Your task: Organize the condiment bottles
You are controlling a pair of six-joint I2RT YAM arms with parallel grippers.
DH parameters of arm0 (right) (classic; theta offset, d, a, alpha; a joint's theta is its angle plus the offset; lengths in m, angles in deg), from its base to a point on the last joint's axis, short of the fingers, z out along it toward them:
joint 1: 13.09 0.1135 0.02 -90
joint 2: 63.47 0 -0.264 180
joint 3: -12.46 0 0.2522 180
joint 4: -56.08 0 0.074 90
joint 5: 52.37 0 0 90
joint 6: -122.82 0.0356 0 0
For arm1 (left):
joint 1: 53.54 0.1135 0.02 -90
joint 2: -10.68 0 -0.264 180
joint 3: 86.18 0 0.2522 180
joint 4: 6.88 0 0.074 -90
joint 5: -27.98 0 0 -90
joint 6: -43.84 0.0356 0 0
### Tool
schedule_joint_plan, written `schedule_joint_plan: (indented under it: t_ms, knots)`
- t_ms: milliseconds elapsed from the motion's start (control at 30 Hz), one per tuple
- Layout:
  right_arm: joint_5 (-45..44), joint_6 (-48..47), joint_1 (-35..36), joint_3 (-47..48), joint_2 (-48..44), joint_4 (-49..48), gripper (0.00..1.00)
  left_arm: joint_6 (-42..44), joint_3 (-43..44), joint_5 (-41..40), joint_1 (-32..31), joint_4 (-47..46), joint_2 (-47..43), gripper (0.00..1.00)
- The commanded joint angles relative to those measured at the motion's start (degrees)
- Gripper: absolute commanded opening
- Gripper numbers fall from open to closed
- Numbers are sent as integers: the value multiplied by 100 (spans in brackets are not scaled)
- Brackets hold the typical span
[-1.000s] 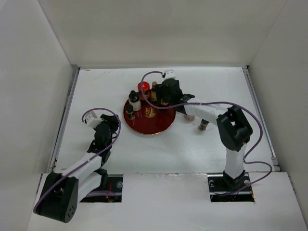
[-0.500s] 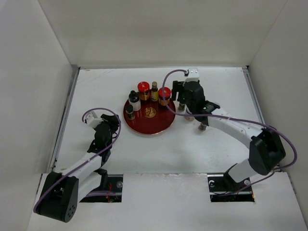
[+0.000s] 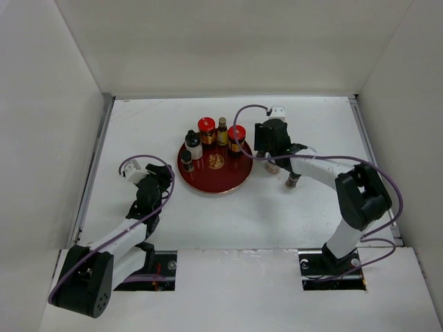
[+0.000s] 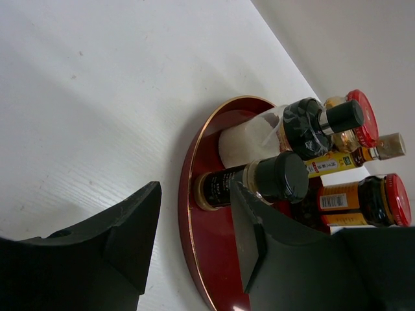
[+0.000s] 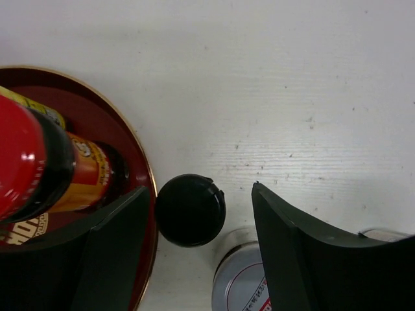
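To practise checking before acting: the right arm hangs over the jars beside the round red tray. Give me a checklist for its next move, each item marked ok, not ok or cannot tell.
1. Jaws of the right gripper open: ok.
2. The small black-capped jar lies between those jaws: ok.
3. Room for the right-hand jaw to come down: the silver-lidded jar crowds the black cap: not ok.
4. Jaws low enough to close on the jar: cannot tell.
5. Bare space left on the round red tray: ok.
6. Jaws of the left gripper open, and the arm beside the tray, not over it: ok.
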Motion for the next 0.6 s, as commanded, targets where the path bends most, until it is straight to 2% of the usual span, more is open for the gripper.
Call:
schedule_joint_plan:
  t_ms: [0,100,233,567]
  knots:
    - [50,-63,-78,342,105,-192,68,-55,173,97,0,-383,88,45]
    - [51,-20,-95,412,228,-175,59,-55,173,80,0,-400,114,45]
    - [-2,-46,-69,447,237,-201,43,-64,181,106,0,-401,123,45]
    - [-617,-81,19,96,-1326,-368,42,-64,190,97,-27,-401,176,45]
